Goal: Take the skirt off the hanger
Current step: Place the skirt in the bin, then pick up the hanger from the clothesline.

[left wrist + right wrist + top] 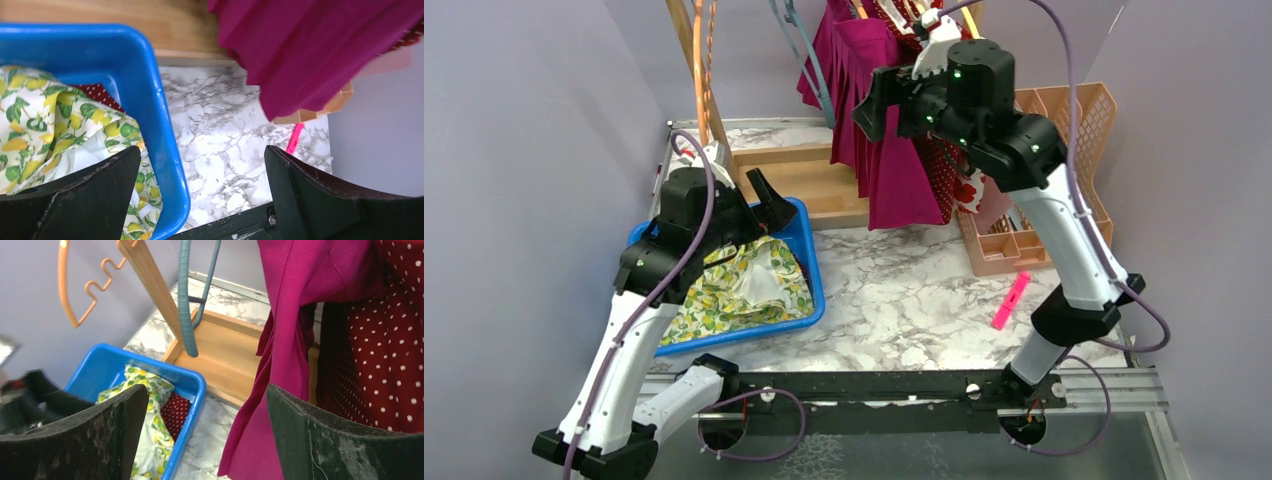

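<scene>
As seen from the top cam, fills the mid and lower ground: marble table (904, 300), w/ both arm bases at 6 o'clock. Next in size, magenta skirt (894, 170) at 12 o'clock, pleated, hanging straight down from above the frame, hem by the front edge of the wooden rack base. Top of it out of view, so can't tell how it sits on its hanger. Just beside it toward 1 o'clock, red polka-dot garment (944, 170), also hanging.

At 9 o'clock, blue bin (812, 262) on the table, w/ lemon-print cloth (744, 285) crumpled inside. Via L wrist cam, a bit of dark red dotted fabric under that cloth. At 2 o'clock, peach basket (1084, 130) along the table's R edge. Between bin and skirt at 11 o'clock, wooden rack base (809, 180).

R gripper (207, 390) up high at 12 o'clock, close by the skirt's upper part. Fingers spread wide, nothing pinched. Magenta fabric seen beyond the gap; touching or not, can't tell. L gripper (202, 152) low at 9 o'clock, over the bin's R rim. Fingers wide apart too, nothing held, bin rim and bare marble seen thru the gap, skirt hem and rack base beyond.

Via R wrist cam, 2 bare hangers at 11 o'clock by a slanted wooden post (152, 282): teal hanger (185, 300) and orange wire hanger (63, 285). Last, at 4 o'clock, small pink item (1011, 301) flat on the marble, right by the peach basket's front edge; too small to tell what.
</scene>
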You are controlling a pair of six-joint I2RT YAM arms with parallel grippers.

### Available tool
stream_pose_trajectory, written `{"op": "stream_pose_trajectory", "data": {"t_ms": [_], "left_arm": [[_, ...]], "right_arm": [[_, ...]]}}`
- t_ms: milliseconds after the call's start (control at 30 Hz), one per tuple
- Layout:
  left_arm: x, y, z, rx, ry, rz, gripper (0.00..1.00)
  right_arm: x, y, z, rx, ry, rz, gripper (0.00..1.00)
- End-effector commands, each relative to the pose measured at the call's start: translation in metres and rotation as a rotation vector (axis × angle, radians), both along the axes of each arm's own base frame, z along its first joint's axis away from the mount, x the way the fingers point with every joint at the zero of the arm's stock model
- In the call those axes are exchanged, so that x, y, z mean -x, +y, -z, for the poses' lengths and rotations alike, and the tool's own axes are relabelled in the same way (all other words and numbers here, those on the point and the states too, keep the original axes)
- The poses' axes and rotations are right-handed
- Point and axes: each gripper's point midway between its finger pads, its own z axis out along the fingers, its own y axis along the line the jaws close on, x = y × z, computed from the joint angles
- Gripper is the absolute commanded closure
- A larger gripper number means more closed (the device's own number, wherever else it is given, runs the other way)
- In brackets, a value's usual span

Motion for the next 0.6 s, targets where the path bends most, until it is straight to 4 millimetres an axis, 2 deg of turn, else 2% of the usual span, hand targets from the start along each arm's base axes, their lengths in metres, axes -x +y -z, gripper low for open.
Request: {"op": "stream_pose_trajectory", "data": {"t_ms": [0,67,233,367,467,567], "left_arm": [[0.016,-0.007,-0.035,-0.043,-0.1,0.153,0.03],[0.019,-0.004,-0.058,-0.048,-0.172,0.154,0.03],[0.019,-0.003,-0.094,-0.067,-0.277,0.182,0.02],[0.018,-0.008,-0.113,-0.061,-0.322,0.214,0.02],[0.017,-0.013,-0.122,-0.071,-0.353,0.253,0.02],[0.015,-0.014,-0.128,-0.087,-0.377,0.272,0.02]], "right_arm": [[-0.032,-0.007,-0.019,-0.008,-0.107,0.101,0.09],[-0.046,-0.011,-0.02,0.003,-0.125,0.139,0.12],[-0.069,-0.015,-0.017,0.05,-0.174,0.194,0.12],[-0.088,-0.009,-0.01,0.063,-0.196,0.178,0.14],[-0.101,0.003,-0.006,0.063,-0.225,0.161,0.22],[-0.12,0.013,0.0,0.064,-0.25,0.176,0.25]]}}
